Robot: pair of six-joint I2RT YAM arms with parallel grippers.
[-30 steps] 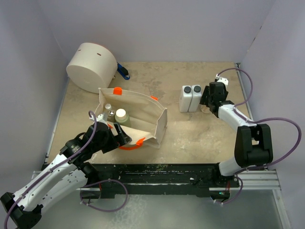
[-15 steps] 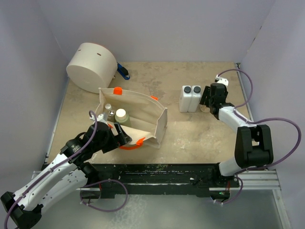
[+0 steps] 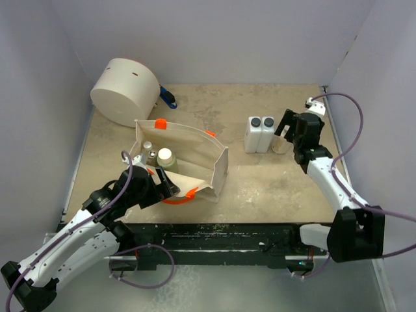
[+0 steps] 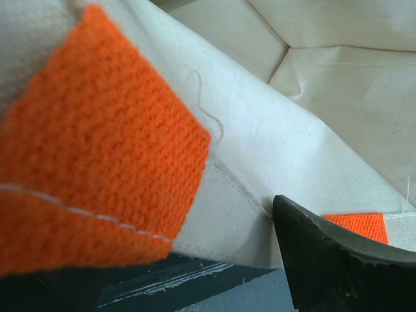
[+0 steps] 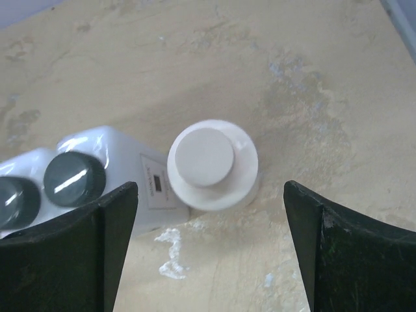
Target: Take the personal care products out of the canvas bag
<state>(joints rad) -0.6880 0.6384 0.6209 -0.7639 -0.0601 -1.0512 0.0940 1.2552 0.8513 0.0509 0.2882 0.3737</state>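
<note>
A mottled beige tabletop sits enclosed on three sides by plain, evenly lit lavender walls.

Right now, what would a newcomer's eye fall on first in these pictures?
The orange-handled canvas bag sits left of centre, the open left gripper at its near rim, with small bottles standing inside. To the right, the open right gripper hovers above a cream round bottle beside two white square bottles. A large cream cylinder lies at the back left.
</note>
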